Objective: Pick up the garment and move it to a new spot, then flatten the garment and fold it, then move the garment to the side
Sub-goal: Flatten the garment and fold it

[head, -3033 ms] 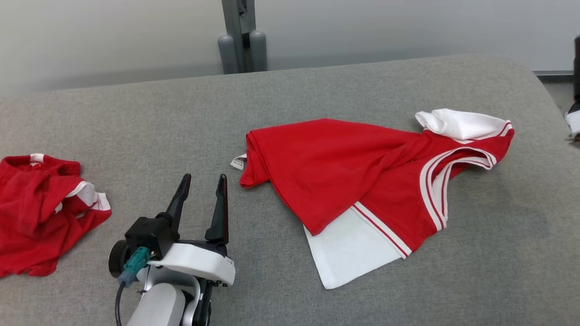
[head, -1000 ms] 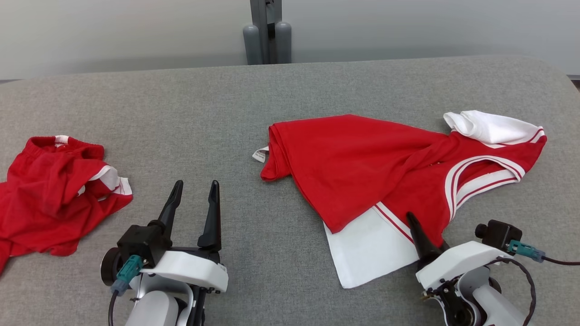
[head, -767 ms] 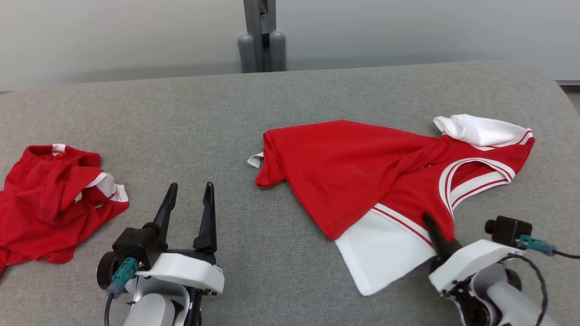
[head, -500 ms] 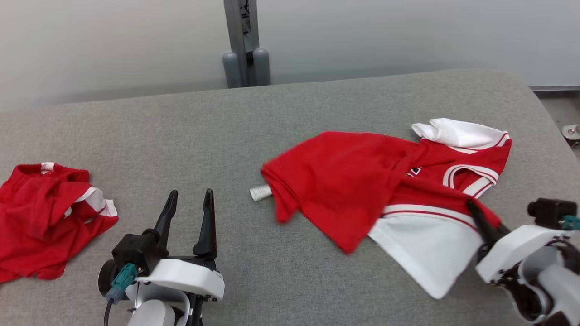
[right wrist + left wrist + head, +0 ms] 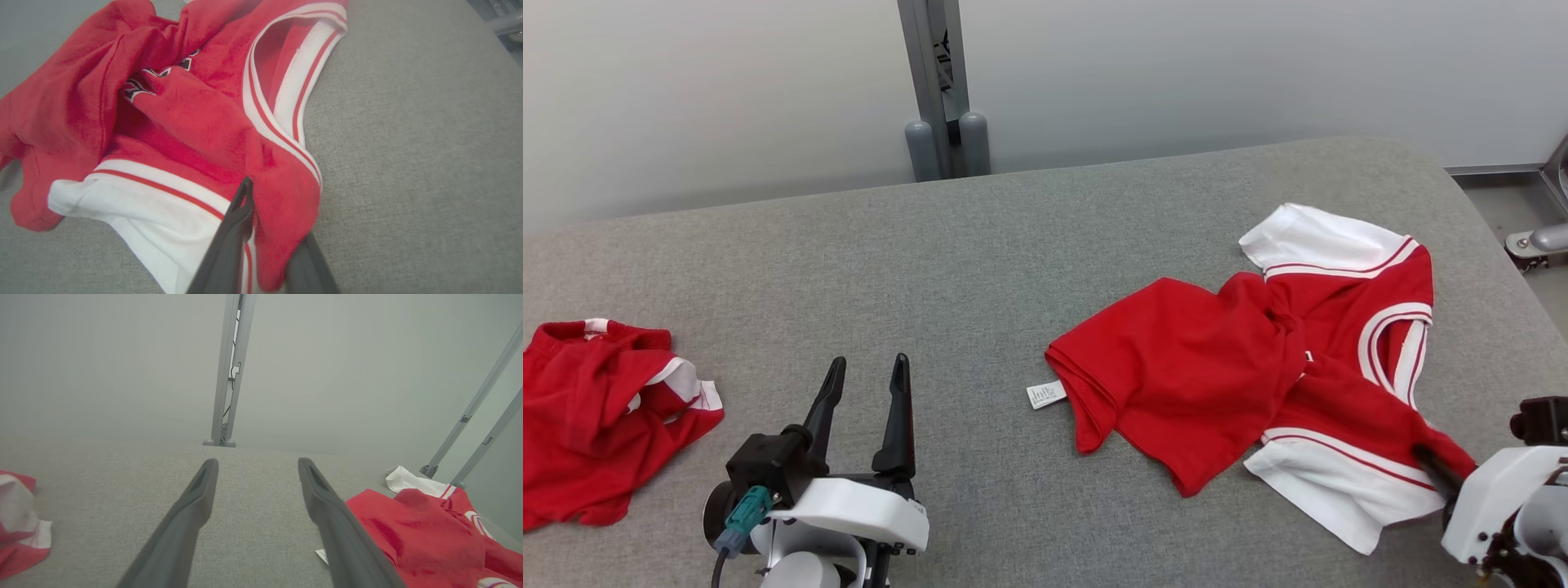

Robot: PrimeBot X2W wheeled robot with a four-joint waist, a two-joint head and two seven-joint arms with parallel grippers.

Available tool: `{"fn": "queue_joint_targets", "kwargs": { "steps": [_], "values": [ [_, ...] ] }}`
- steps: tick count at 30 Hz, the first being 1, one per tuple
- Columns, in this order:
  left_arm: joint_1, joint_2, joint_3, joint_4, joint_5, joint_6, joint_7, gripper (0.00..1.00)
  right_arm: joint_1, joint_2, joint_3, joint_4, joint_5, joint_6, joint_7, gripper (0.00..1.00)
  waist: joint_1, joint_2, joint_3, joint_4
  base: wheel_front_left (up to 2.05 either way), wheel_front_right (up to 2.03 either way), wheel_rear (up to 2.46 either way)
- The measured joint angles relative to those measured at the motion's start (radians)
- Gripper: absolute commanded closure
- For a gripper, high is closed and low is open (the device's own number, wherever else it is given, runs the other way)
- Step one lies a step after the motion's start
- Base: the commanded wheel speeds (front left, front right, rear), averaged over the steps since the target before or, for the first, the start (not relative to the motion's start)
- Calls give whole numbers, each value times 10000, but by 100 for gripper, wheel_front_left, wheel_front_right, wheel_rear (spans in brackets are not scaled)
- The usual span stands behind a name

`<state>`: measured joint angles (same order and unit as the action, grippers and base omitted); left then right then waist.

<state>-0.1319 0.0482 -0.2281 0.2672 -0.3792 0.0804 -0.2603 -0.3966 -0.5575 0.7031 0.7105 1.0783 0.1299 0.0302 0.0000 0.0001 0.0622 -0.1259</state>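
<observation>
**Desk:** What has the right gripper [image 5: 1431, 459] got?

**Photographer:** Its two dark fingers [image 5: 239, 216] are pressed together on a red fold of the garment [image 5: 1201, 384], near a white-and-red striped edge. The red cloth drapes over the finger on the right side of the wrist view and hides most of it.

**Desk:** And where is the garment?

**Photographer:** It lies crumpled on the grey table [image 5: 931, 261], spreading away from the right gripper, ahead of it and to its left. A white panel [image 5: 135, 200] lies just left of the fingers. A striped opening [image 5: 294, 81] curves ahead of them, and black-and-white lettering [image 5: 155, 77] shows in the creases farther on. A small white label [image 5: 1045, 394] sticks out at the garment's far left end, on the side nearest the other arm.

**Desk:** The left gripper [image 5: 869, 362]?

**Photographer:** It is spread wide and holds nothing, with bare table between and ahead of its fingers. The garment lies to its right, apart from it. Its right finger overlaps the red edge in the wrist view, but I cannot tell any contact from that. A second red-and-white garment [image 5: 596, 408] lies bunched well off to its left.

**Desk:** Anything behind?

**Photographer:** A grey metal post [image 5: 935, 73] stands beyond the table's far edge, straight ahead of the left gripper, against a pale wall.
</observation>
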Motion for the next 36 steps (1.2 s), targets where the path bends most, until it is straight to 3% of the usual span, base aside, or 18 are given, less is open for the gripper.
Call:
{"fn": "queue_joint_targets", "kwargs": {
  "steps": [4,8,16,20,27,32,36],
  "values": [
    [0,0,12,2,-2,0,0,0,-91,407,-115,161,-242,4,-418,0,0,0,-1,-49,0,0,0],
    [1,0,27,8,2,0,0,0,-440,424,-422,54,-508,6,-1055,0,0,0,-2,-116,0,0,0],
    [-1,-2,21,25,6,-13,0,0,-698,514,-500,-2025,-1022,6,-2418,0,0,0,23,-149,0,0,0],
    [-7,-2,6,27,6,-13,0,0,-506,525,-564,-2491,-1488,6,-2685,0,0,0,66,-77,0,0,0],
    [-6,0,58,56,23,-15,0,0,-244,825,-1335,-2713,-2029,6,-2863,0,0,0,56,-40,0,0,0],
    [12,2,59,92,21,-15,0,0,-22,819,-1952,-2176,-2420,6,-2079,0,0,0,-47,-76,0,0,0],
    [52,2,134,111,19,-15,0,0,19,880,-2502,-3007,-2621,6,-2063,0,0,0,-122,-209,0,0,0]
  ]
}}
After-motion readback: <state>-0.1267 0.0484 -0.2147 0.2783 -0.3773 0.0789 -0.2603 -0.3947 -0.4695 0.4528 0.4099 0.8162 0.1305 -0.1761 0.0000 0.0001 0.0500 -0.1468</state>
